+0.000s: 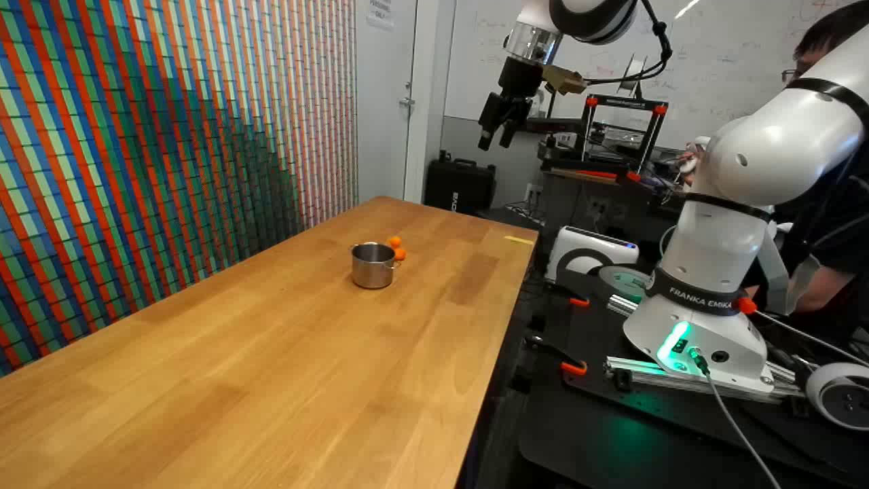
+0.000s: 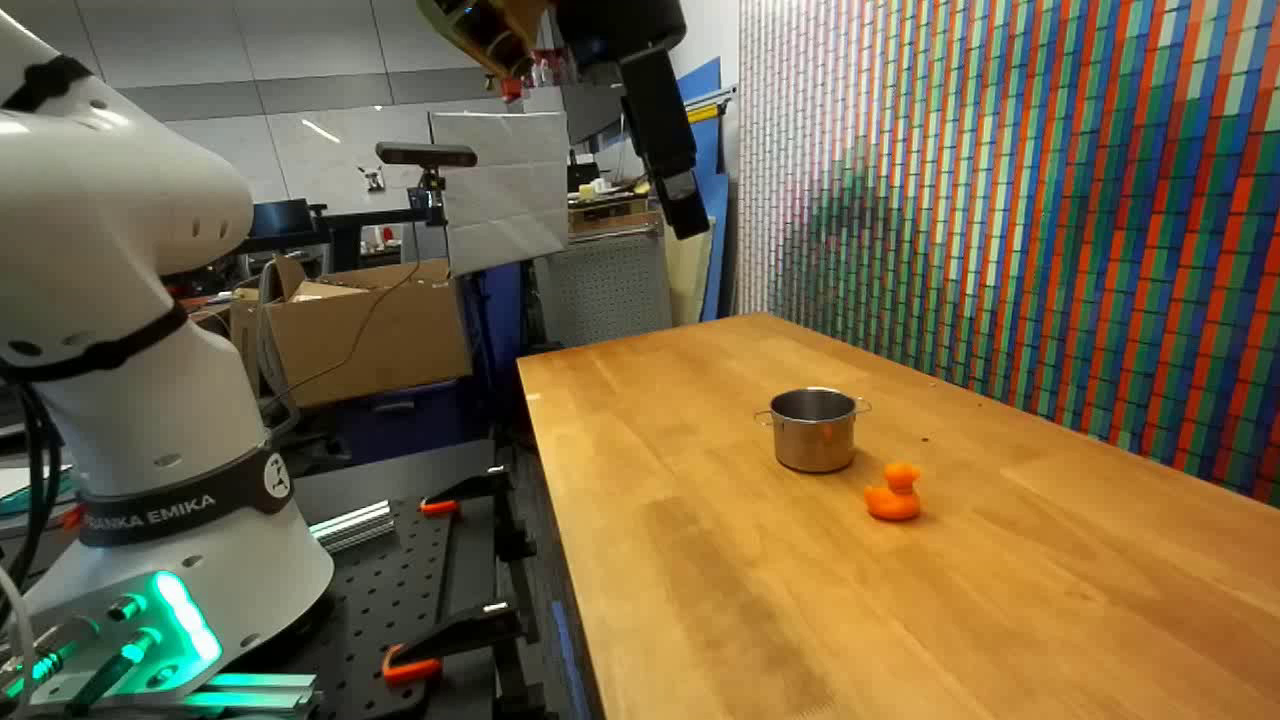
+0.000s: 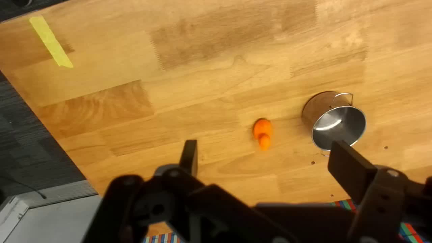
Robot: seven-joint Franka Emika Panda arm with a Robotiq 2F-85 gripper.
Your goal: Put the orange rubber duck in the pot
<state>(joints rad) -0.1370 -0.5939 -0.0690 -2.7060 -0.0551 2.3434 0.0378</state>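
The orange rubber duck point(image 2: 895, 497) stands upright on the wooden table point(image 2: 690, 620), beside the pot and apart from it. In an exterior view the pot's rim partly covers the duck point(image 1: 400, 254). It also shows in the wrist view point(image 3: 263, 130). The pot point(image 2: 815, 445) is shiny grey metal, upright, with two thin wire handles; no contents show in it. It also shows in an exterior view point(image 1: 373, 270) and in the wrist view point(image 3: 314, 109). My gripper point(image 1: 495, 141) is open and empty, high above the table. In the wrist view the duck shows between the spread fingers point(image 3: 264, 145).
A strip of yellow tape point(image 3: 50, 40) lies near a table corner. A wall of coloured stripes point(image 2: 1000, 200) runs along one long side of the table. The robot base point(image 1: 699, 339) stands on a black bench with orange-tipped clamps point(image 1: 574, 367) along its edge.
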